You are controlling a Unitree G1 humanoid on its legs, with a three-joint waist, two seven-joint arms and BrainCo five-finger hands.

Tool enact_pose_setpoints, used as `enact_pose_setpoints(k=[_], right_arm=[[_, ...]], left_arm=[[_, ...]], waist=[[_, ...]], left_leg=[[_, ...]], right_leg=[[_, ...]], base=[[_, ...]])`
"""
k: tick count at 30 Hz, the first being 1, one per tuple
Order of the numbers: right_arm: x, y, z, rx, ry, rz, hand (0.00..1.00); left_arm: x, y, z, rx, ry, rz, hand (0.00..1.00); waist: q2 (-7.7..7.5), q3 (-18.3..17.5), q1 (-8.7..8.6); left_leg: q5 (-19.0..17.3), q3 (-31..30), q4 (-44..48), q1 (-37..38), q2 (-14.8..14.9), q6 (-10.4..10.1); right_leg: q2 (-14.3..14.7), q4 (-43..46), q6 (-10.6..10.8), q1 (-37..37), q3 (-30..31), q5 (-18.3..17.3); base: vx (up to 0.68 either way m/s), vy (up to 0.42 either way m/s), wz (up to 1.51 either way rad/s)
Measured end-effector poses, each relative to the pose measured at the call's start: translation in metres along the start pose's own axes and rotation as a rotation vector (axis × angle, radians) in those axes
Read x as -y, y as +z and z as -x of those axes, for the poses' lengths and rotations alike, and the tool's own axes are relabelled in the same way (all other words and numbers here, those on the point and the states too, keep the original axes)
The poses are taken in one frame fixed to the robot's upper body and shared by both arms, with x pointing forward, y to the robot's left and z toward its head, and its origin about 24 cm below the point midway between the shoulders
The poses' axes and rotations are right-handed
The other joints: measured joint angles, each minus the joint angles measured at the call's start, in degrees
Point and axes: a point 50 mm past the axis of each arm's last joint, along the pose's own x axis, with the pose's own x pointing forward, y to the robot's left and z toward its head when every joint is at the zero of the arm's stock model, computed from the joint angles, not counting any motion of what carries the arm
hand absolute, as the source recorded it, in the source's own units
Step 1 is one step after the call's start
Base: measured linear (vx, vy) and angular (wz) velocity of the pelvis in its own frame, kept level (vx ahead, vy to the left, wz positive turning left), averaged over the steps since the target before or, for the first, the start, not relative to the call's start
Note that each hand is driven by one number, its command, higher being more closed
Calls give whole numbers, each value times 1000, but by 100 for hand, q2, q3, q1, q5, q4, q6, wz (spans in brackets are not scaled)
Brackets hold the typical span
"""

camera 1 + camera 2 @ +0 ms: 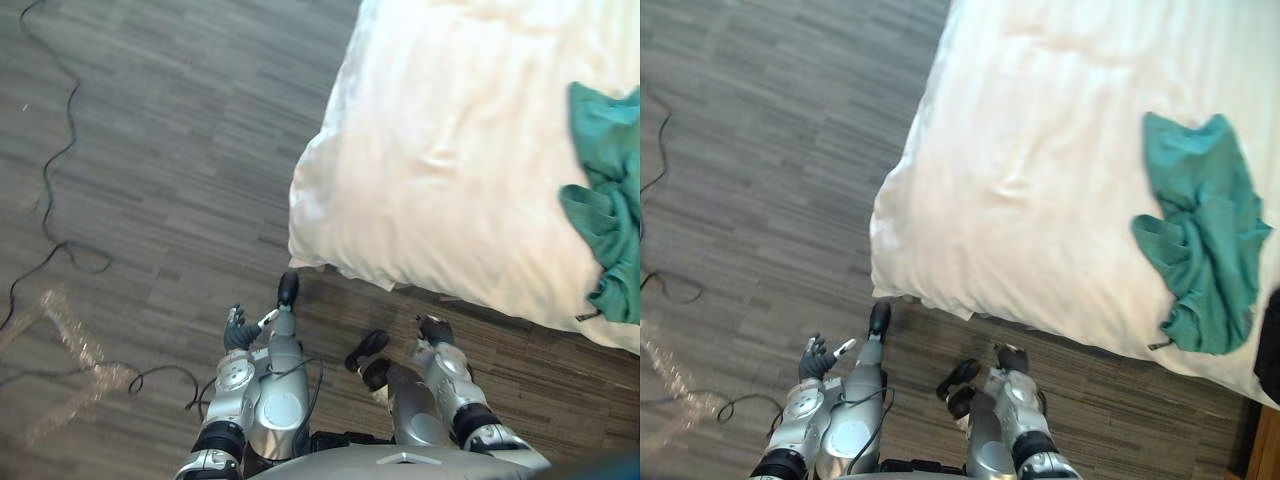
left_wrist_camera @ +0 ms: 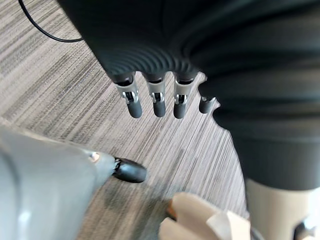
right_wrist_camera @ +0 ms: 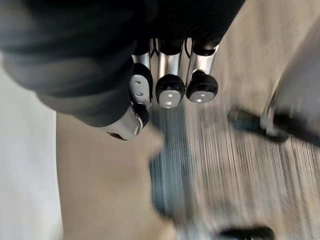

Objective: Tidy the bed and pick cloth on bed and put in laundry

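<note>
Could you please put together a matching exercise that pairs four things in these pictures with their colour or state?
Things:
1. cloth
2. bed cover
3. floor
4. left hand

Descriptions:
A. grey, in long planks
B. teal, lying crumpled
C. fingers relaxed, holding nothing
D. white and mostly smooth

Pairs: 1-B; 2-D; 3-A; 4-C

Bedroom: white-sheeted bed (image 1: 1060,150), wood-plank floor (image 1: 760,150)
</note>
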Motion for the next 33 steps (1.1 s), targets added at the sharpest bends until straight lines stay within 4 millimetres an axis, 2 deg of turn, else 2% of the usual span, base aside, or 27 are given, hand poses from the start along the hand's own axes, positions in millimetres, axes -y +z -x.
enact_pose_setpoints(k=[1, 4, 7, 10, 14, 18, 21, 24, 26, 27, 29, 32, 33], right_arm=[[11, -4, 2, -11, -31, -37, 100], [20, -3, 6, 13, -48, -125, 100], [18, 22, 11, 127, -7, -197, 100], [11, 51, 18, 257, 58, -245, 100], [-3, 73, 25, 359, 141, -242, 100], [-22, 94, 29, 433, 223, -262, 100], [-47, 119, 34, 500, 320, -278, 100], [-72, 141, 40, 553, 413, -298, 100], [-93, 160, 47, 596, 495, -305, 100], [-97, 165, 49, 606, 514, -306, 100], [-117, 193, 59, 671, 588, -333, 100], [-138, 231, 76, 766, 653, -366, 100], [-141, 237, 78, 780, 659, -372, 100]], left_arm=[[-3, -6, 1, -26, -2, -4, 0], [-11, -23, 8, -81, 18, 7, 0], [-17, -45, 16, -158, 22, 9, 0], [-22, -59, 24, -198, 31, 13, 0], [-27, -69, 29, -237, 47, 17, 0], [-30, -71, 29, -246, 61, 35, 0], [-30, -72, 29, -249, 61, 44, 0], [-28, -71, 29, -247, 43, 47, 0], [-23, -70, 29, -245, 30, 60, 0], [-21, -69, 28, -242, 25, 62, 0], [-11, -61, 24, -218, 0, 76, 0], [-4, -45, 18, -164, -19, 117, 0], [-3, -42, 17, -153, -21, 126, 0]], waist=[[-3, -122, -41], [73, -514, -156], [300, -882, -182], [428, -1098, -252], [464, -1311, -268], [479, -1304, -268], [532, -1270, -258], [633, -1203, -251], [744, -1109, -169], [773, -1076, -148], [902, -825, -122], [918, -382, -97], [917, -293, -89]], left_leg=[[-4, 118, -1, 100, 11, -5], [-23, 453, -5, 301, 53, -30], [-190, 770, -8, 475, 149, 38], [-228, 884, -21, 578, 194, 30], [-272, 890, -39, 656, 191, 37], [-288, 879, -36, 655, 146, 57], [-293, 823, -14, 623, 85, 69], [-286, 712, -10, 620, 28, 80], [-281, 654, -9, 601, 14, 87], [-278, 631, -9, 589, 14, 90], [-208, 518, -8, 425, 33, 133], [-115, 445, -8, 182, 57, 132], [-101, 441, -7, 151, 55, 142]], right_leg=[[28, -121, 13, 111, 35, 46], [63, -293, 23, 233, 226, 127], [199, -500, 47, 300, 443, 235], [250, -615, 89, 374, 550, 264], [309, -817, 93, 531, 577, 352], [327, -997, 124, 617, 577, 463], [305, -1094, 107, 642, 558, 550], [291, -1153, 112, 713, 493, 578], [277, -1147, 107, 709, 471, 580], [278, -1140, 105, 704, 453, 579], [265, -938, 21, 533, 342, 523], [192, -533, -31, 154, 340, 392], [175, -461, -28, 95, 342, 368]], base=[[5, -13, -20], [-30, -2, -35], [-35, 1, -48], [-46, -2, -21], [2, -3, -2], [19, 5, 1], [54, 22, 8], [35, 11, 12], [24, 13, 8], [-1, 6, 16], [-38, 8, 21], [-72, 21, 8], [-58, 21, 7]])
